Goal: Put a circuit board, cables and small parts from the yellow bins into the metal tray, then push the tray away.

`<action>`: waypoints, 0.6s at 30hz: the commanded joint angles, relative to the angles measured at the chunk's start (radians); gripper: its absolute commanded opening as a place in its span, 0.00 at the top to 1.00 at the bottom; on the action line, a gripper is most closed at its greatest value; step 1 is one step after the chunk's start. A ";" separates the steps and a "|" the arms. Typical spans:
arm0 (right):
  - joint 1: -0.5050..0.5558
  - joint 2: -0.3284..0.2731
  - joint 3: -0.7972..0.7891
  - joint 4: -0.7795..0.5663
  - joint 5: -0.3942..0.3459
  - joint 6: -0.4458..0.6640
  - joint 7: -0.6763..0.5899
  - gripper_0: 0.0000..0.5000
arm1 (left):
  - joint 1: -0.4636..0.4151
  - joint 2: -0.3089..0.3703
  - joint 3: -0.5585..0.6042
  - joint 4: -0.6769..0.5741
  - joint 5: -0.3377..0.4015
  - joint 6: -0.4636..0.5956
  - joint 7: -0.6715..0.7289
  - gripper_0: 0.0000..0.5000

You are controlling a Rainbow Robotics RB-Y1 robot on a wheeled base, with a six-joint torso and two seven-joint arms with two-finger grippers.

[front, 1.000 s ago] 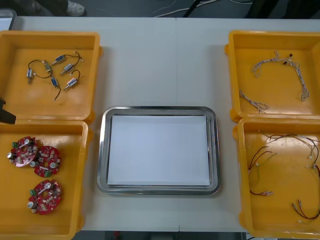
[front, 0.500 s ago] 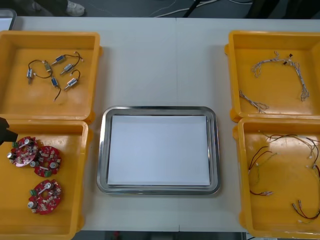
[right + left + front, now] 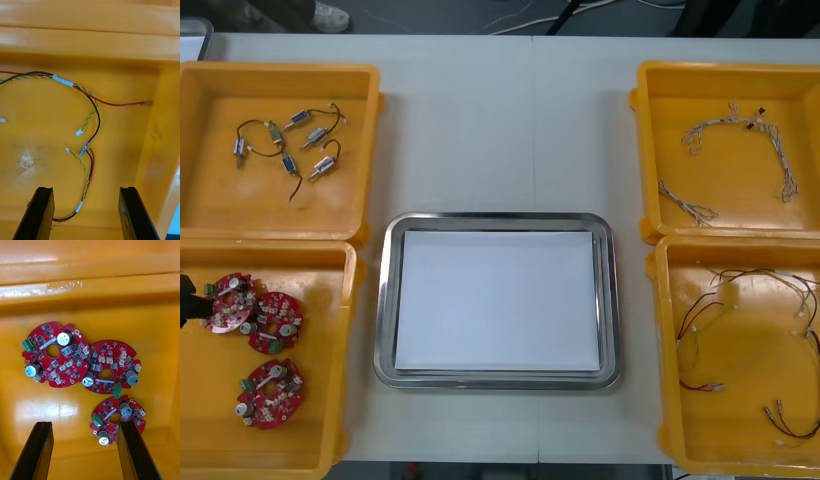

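- The left pincer (image 3: 88, 455) is spread wide and holds nothing. It hangs over the floor of a yellow bin (image 3: 41, 412), still too high to close on a board.
- The nearest circuit board (image 3: 116, 419) lies just ahead of it, against one finger rather than between the two. I judge the pincer needs a sideways shift before it can grip.
- Two more boards (image 3: 56, 354) lie beyond that one, touching edge to edge, close to the bin's far wall.
- The right pincer (image 3: 87, 215) is just as wide and also holds nothing. It hangs over its own bin (image 3: 127, 150), where a red, yellow and black cable (image 3: 91, 165) runs up between its fingers, seemingly ready for its turn.
- The metal tray (image 3: 385, 300) sits on the desk (image 3: 500, 130) between the two pincers, white inside with nothing in it. That middle spot looks to be in reach of either arm.
- The small metal parts (image 3: 290, 145) lie untouched in the bin beyond the left pincer's own.
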 commanded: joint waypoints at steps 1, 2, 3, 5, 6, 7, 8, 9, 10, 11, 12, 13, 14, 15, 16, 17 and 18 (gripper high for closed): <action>0.049 -0.026 0.022 0.014 -0.011 -0.040 0.042 0.00 | 0.069 0.047 0.032 -0.039 0.001 -0.052 0.092 0.00; 0.054 -0.024 0.024 0.014 -0.011 -0.046 0.042 0.00 | 0.078 0.047 0.032 -0.040 0.001 -0.062 0.093 0.00; 0.063 -0.026 0.027 0.015 -0.010 -0.057 0.042 0.00 | 0.095 0.047 0.032 -0.042 0.001 -0.085 0.099 0.00; 0.077 -0.024 0.032 0.014 -0.004 -0.075 0.042 0.00 | 0.118 0.047 0.032 -0.042 -0.001 -0.116 0.104 0.00; 0.080 -0.026 0.033 0.014 -0.004 -0.081 0.042 0.00 | 0.126 0.047 0.032 -0.042 -0.001 -0.125 0.105 0.00; 0.097 -0.024 0.033 0.014 0.000 -0.101 0.042 0.00 | 0.146 0.047 0.032 -0.042 -0.002 -0.148 0.112 0.00; 0.097 -0.024 0.033 0.014 0.000 -0.101 0.042 0.00 | 0.146 0.047 0.032 -0.042 -0.002 -0.148 0.112 0.00; 0.109 -0.021 0.033 0.014 0.003 -0.113 0.042 0.00 | 0.164 0.047 0.032 -0.042 -0.004 -0.165 0.118 0.00; 0.117 -0.017 0.035 0.014 0.004 -0.116 0.042 0.00 | 0.176 0.047 0.032 -0.042 -0.007 -0.174 0.122 0.00; 0.121 -0.014 0.033 0.014 0.006 -0.118 0.042 0.00 | 0.189 0.047 0.032 -0.042 -0.008 -0.185 0.127 0.00; 0.123 -0.011 0.033 0.015 0.007 -0.118 0.042 0.00 | 0.196 0.047 0.032 -0.042 -0.008 -0.190 0.130 0.00; 0.127 -0.006 0.035 0.015 0.010 -0.118 0.042 0.00 | 0.213 0.047 0.032 -0.042 -0.011 -0.202 0.136 0.00; 0.131 0.002 0.033 0.014 0.015 -0.119 0.043 0.00 | 0.227 0.047 0.032 -0.042 -0.016 -0.213 0.144 0.00; 0.134 0.005 0.035 0.014 0.016 -0.122 0.043 0.00 | 0.232 0.047 0.030 -0.042 -0.018 -0.216 0.147 0.00; 0.135 0.005 0.033 0.014 0.019 -0.124 0.045 0.00 | 0.238 0.047 0.030 -0.042 -0.021 -0.220 0.151 0.00; 0.141 0.019 0.033 0.014 0.030 -0.132 0.048 0.00 | 0.248 0.047 0.025 -0.042 -0.027 -0.225 0.181 0.00; 0.141 0.023 0.035 0.015 0.033 -0.130 0.048 0.00 | 0.251 0.046 0.022 -0.040 -0.030 -0.225 0.191 0.00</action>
